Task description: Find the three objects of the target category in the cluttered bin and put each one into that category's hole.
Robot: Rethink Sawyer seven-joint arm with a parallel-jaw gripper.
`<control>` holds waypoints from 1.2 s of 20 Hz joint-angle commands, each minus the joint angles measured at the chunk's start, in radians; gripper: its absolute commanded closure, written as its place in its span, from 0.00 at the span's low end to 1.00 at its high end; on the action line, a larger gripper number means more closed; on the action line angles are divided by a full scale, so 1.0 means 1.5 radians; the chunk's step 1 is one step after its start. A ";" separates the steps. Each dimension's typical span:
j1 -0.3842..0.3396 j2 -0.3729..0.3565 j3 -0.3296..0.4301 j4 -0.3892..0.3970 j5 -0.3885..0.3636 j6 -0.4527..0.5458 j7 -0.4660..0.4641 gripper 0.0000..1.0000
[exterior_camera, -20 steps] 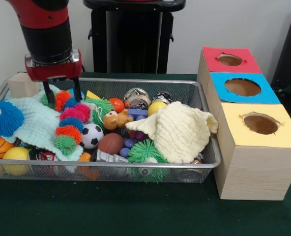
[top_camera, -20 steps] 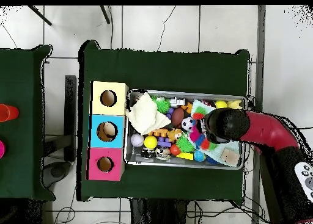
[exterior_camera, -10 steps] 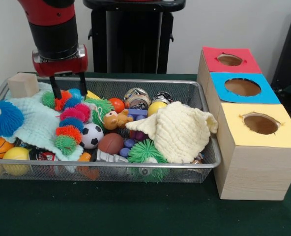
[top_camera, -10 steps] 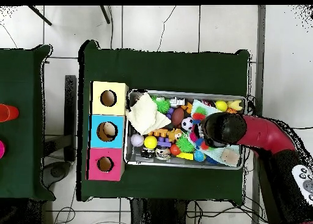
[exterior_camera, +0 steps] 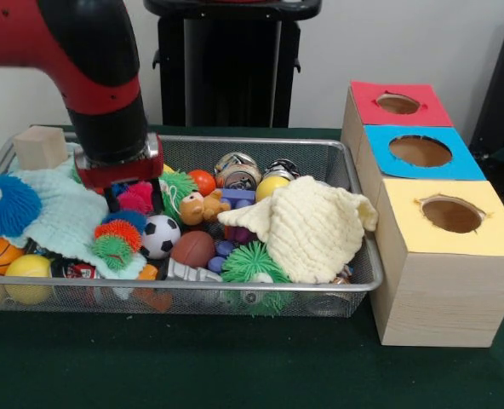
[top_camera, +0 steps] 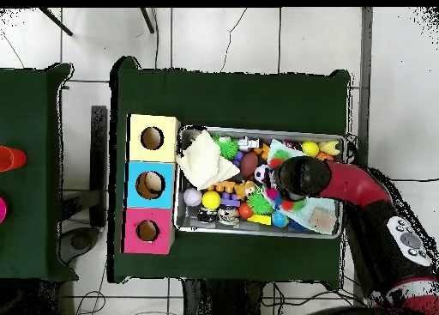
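The gripper (exterior_camera: 134,201) hangs with its prongs parted and empty astride the pink part of the spiky caterpillar toy (exterior_camera: 126,223) at nine o'clock in the wire bin (exterior_camera: 320,153), so the search looks unfinished; next, probably, close and lift.

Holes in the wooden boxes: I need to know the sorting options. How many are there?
3, one in each box top beside the bin: the red-topped hole farthest back, the blue-topped hole in the middle, the yellow-topped hole nearest the camera. None seem hidden.
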 commanded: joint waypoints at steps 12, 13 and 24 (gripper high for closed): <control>-0.004 0.147 0.006 -0.116 -0.041 -0.028 -0.001 0.00; -0.005 0.144 0.006 -0.115 -0.041 -0.025 -0.002 0.00; -0.023 0.107 0.019 -0.134 -0.037 0.039 -0.055 0.00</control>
